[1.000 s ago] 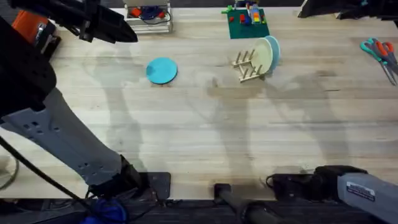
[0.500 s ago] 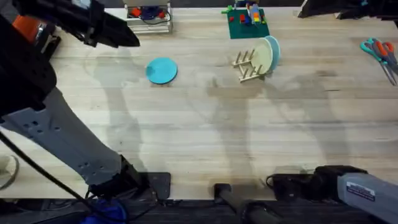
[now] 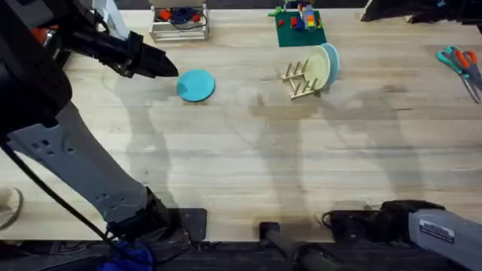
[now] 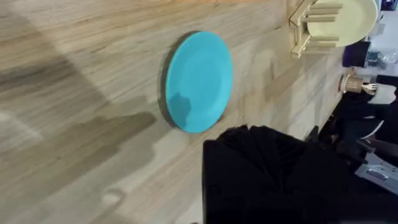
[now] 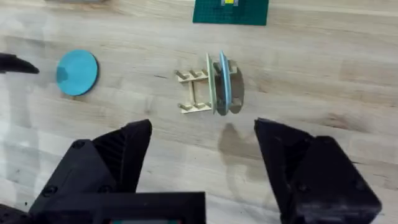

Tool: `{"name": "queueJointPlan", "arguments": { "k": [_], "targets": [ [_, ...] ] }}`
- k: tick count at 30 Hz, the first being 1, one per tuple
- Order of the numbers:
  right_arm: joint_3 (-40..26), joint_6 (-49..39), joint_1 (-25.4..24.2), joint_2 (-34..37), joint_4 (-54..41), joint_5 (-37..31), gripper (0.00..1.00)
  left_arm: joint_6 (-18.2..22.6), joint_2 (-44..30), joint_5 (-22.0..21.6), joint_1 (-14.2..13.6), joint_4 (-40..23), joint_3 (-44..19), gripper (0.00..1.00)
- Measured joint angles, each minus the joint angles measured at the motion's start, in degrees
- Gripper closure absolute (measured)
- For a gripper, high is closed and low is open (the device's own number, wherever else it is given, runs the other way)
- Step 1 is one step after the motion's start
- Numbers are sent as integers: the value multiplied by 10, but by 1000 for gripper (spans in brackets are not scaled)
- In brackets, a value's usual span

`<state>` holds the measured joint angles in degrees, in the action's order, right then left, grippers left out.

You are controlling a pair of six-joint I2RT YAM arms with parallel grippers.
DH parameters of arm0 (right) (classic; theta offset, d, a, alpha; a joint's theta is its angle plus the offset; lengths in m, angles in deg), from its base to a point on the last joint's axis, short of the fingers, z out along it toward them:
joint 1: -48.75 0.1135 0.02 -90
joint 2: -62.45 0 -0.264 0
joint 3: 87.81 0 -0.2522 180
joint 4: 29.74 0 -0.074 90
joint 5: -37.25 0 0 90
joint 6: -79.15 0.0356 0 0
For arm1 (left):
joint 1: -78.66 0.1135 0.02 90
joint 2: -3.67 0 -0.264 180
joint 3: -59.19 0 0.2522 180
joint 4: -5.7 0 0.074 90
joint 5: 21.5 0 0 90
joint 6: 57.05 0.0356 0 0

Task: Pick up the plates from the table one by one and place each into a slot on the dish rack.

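Note:
A turquoise-blue plate lies flat on the table, left of centre; it also shows in the left wrist view and the right wrist view. My left gripper hangs just left of it, pointing at its rim. The dish rack stands right of centre with a cream-green plate and a light blue plate upright in its slots. From the right wrist, the rack holds both plates. My right gripper is open and holds nothing, up at the far right.
A white wire basket stands at the far edge, with a green baseplate carrying bricks beside it. Scissors lie at the far right. Bare wood stretches across the table's middle and front.
My left gripper has swung nearer and rightward, closing on the turquoise plate. The plates, the rack and the right arm have not moved.

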<state>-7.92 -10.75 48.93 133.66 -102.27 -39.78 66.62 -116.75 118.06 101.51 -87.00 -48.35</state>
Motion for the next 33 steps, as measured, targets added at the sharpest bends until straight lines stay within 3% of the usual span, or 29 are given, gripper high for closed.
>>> {"name": "queueJointPlan", "arguments": {
  "k": [12,17,33],
  "targets": [
    [0,0,0,0,0,0,7,0,-111,0,0,10,0,961],
    [0,0,0,0,0,0,8,0,-143,25,1,1,0,961],
    [0,0,0,0,0,0,7,19,-154,39,2,-8,-5,960]
  ]
}}
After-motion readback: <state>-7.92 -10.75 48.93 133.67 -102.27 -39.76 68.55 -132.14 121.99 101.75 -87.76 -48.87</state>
